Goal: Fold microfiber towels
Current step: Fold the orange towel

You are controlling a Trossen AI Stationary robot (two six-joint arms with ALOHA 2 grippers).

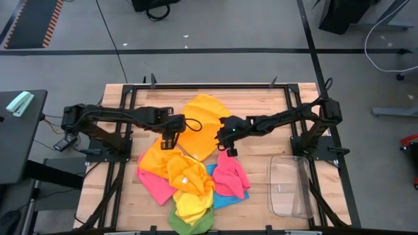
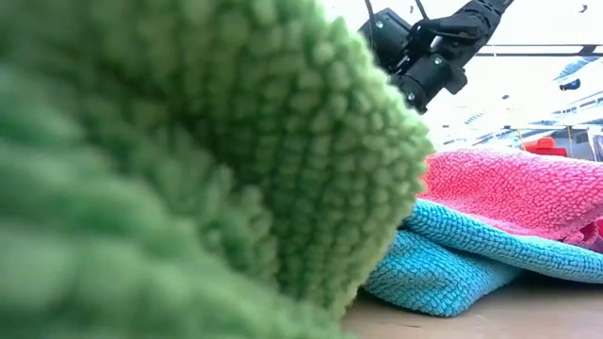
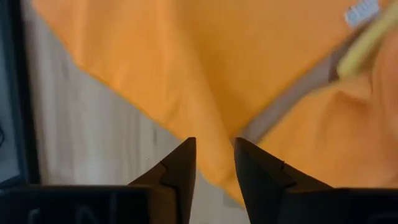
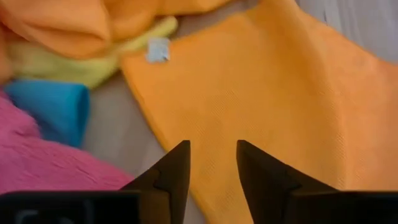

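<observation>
Overhead looking down, low level, wrists close over orange towel [image 3: 186, 68]

In the low view a green towel [image 2: 188, 160] pressed close to the lens blocks most of the counter from us, leaving only the edges of a blue towel [image 2: 452, 268] and a pink towel [image 2: 518, 188], both cut by the right border. From above, the blue towel [image 1: 225, 198] lies mostly buried under the pile, and the green one [image 1: 189, 225] runs off the bottom edge. We cannot read the small white tag [image 4: 158, 50] on the orange towel [image 4: 261, 93], which is blurred.
</observation>
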